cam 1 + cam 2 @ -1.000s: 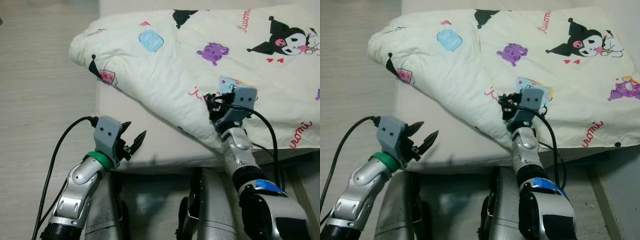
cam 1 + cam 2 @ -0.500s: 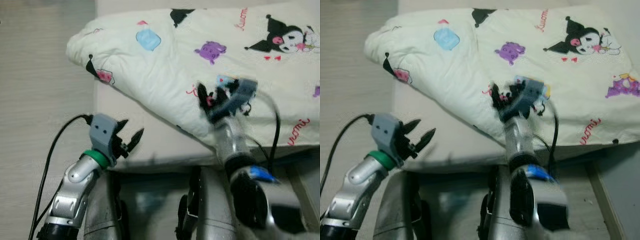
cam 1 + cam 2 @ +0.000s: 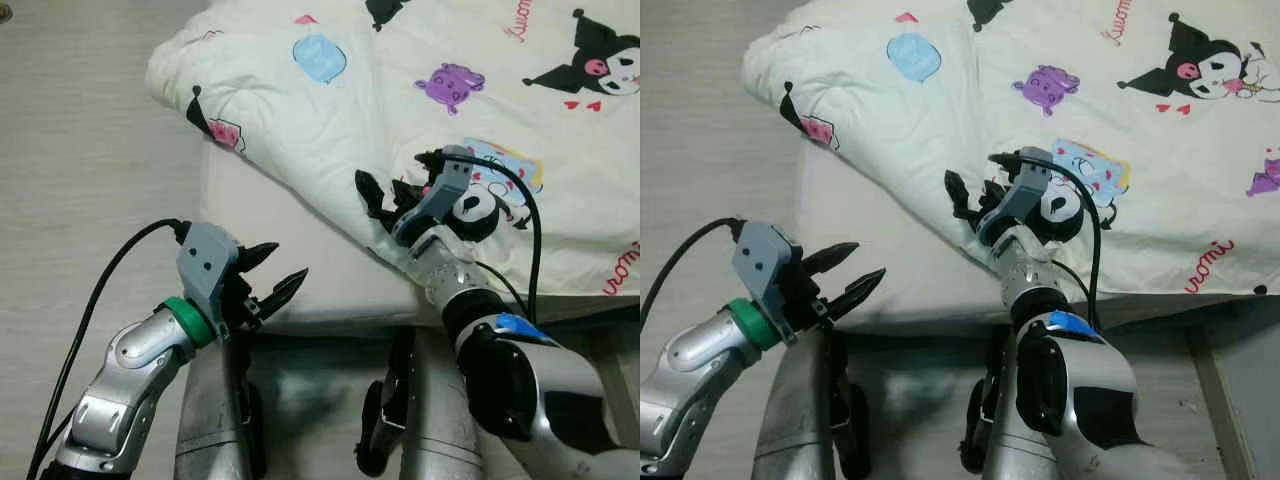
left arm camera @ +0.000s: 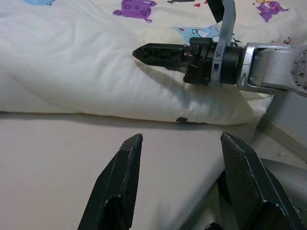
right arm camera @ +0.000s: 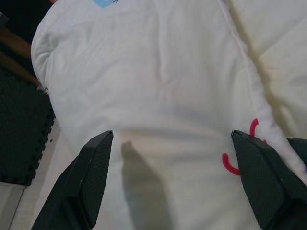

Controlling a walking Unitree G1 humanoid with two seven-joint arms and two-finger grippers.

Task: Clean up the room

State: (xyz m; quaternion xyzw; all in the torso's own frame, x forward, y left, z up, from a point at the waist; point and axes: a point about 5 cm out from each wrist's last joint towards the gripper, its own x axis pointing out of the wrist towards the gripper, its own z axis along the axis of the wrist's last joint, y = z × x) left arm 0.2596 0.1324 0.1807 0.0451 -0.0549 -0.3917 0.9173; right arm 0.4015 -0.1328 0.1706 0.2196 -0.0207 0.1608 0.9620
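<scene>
A large cream quilt (image 3: 430,130) printed with cartoon figures lies bunched on the white mattress (image 3: 300,260), its folded edge running slantwise and leaving the near left corner of the mattress bare beside the pale wooden floor (image 3: 80,200). The right gripper (image 3: 385,195) lies over the lower edge of the quilt with its two black fingers spread wide apart and nothing between them, pointing to the robot's left. The left gripper (image 3: 275,280) hovers at the near edge of the mattress, its fingers also apart and empty.
</scene>
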